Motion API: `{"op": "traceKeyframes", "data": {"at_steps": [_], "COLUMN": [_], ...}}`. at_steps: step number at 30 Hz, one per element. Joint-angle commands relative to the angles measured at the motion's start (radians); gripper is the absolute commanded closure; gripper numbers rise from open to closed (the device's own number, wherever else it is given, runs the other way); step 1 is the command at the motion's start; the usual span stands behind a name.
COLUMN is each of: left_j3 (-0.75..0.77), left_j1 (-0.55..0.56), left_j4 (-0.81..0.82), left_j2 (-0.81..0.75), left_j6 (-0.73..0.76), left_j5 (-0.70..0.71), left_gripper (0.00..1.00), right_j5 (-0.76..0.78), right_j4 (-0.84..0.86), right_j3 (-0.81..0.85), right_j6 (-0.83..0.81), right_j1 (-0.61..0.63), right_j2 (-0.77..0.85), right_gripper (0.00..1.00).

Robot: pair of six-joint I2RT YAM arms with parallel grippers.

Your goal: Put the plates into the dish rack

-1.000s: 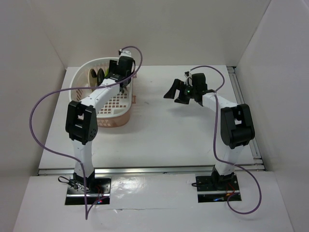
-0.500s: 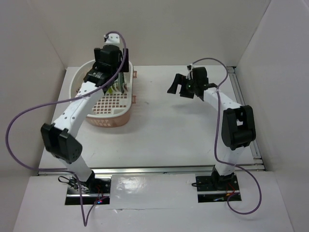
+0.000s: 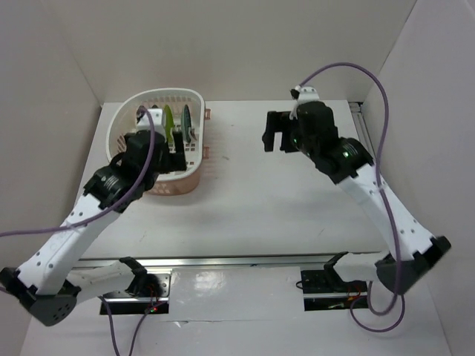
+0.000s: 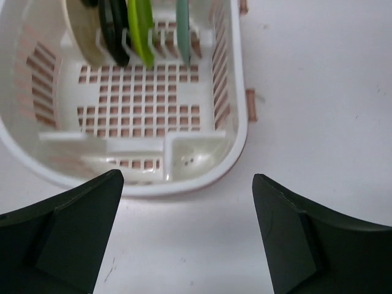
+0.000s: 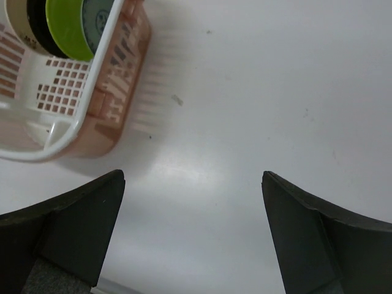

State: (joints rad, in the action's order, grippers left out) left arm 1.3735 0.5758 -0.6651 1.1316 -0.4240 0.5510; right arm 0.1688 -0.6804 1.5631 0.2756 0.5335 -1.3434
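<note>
Left gripper [image 4: 187, 179] has drawn back from the rack [image 4: 228, 104], jaws wide and empty. All four plates [image 4: 139, 27] stand upright in its far slots. Right gripper [image 5: 193, 177] open, empty, over table [image 5: 275, 92]. Loading appears complete.

A white table [image 3: 245, 193] is filling the middle, plain white walls [image 3: 252, 44] are standing on three sides, and a metal rail [image 3: 237, 259] is running along its near edge.

Bright even light, soft shadows
</note>
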Motion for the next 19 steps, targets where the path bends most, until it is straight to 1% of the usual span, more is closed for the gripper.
{"op": "traceKeyframes", "data": {"at_steps": [1, 2, 3, 4, 5, 8, 10, 12, 15, 19], "left_j3": [-0.104, -0.125, -0.149, -0.174, -0.185, -0.205, -0.214, -0.214, -0.223, -0.232], "left_j1": [0.009, 0.009, 0.009, 0.009, 0.009, 0.009, 0.009, 0.009, 0.009, 0.009], "left_j4": [-0.080, -0.091, -0.091, -0.115, -0.157, -0.212, -0.273, -0.319, -0.334, -0.364], "left_j2": [-0.180, -0.219, -0.298, -0.329, -0.358, -0.458, -0.507, -0.538, -0.596, -0.615], "left_j6": [-0.082, -0.082, -0.070, -0.070, -0.070, -0.082, -0.125, -0.136, -0.151, -0.151], "left_j5": [0.007, 0.007, 0.018, 0.027, 0.027, 0.036, 0.024, 0.007, -0.014, -0.014], "left_gripper": [0.00, 0.00, 0.00, 0.00, 0.00, 0.00, 0.00, 0.00, 0.00, 0.00], "right_j5": [0.221, 0.241, 0.267, 0.276, 0.276, 0.287, 0.296, 0.275, 0.232, 0.222], "right_j4": [-0.140, -0.154, -0.154, -0.192, -0.202, -0.245, -0.283, -0.301, -0.312, -0.309], "right_j3": [-0.119, -0.142, -0.168, -0.188, -0.231, -0.279, -0.328, -0.354, -0.408, -0.448], "right_j6": [0.046, 0.062, 0.072, 0.088, 0.097, 0.123, 0.152, 0.180, 0.200, 0.218], "right_j1": [0.051, 0.060, 0.069, 0.069, 0.069, 0.069, 0.069, 0.069, 0.069, 0.069], "right_j2": [0.153, 0.185, 0.251, 0.279, 0.306, 0.401, 0.452, 0.505, 0.582, 0.624], "right_gripper": [0.00, 0.00, 0.00, 0.00, 0.00, 0.00, 0.00, 0.00, 0.00, 0.00]}}
